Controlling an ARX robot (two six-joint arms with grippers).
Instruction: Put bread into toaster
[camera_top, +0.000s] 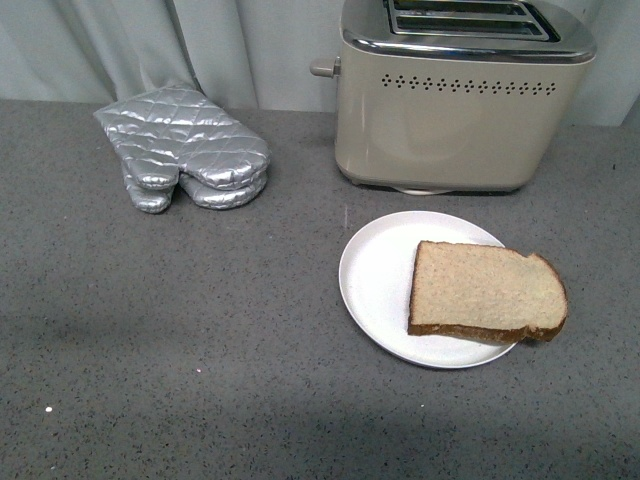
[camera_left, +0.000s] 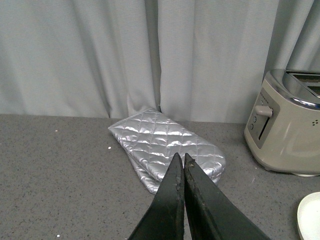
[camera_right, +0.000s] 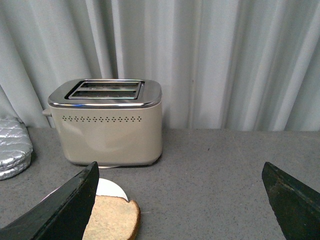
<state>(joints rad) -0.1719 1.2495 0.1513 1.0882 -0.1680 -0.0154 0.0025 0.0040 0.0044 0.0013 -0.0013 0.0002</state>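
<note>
The bread (camera_top: 487, 293) lies flat on a white plate (camera_top: 375, 275) on the grey counter (camera_top: 200, 350), covering the plate's right half with its rounded, crusted end sticking out past the rim. Just behind the plate, near but not touching, stands the toaster (camera_top: 455, 110), cream-sided with a shiny chrome top, its two slots facing up and its lever knob (camera_top: 325, 68) poking out on the left side. Well off to the left of the toaster, a quilted silver oven mitt (camera_top: 185, 145) rests on the counter close to the pale curtain (camera_top: 150, 40) that hangs along the back. From the left wrist camera, the left gripper (camera_left: 182, 158) has its two dark fingers pressed together with nothing between them, held above the counter and pointing toward the mitt. From the right wrist camera, the right gripper (camera_right: 179, 167) has its fingers spread wide apart, holding nothing, aimed past the toaster's right side with the bread and plate showing just by one finger
</note>
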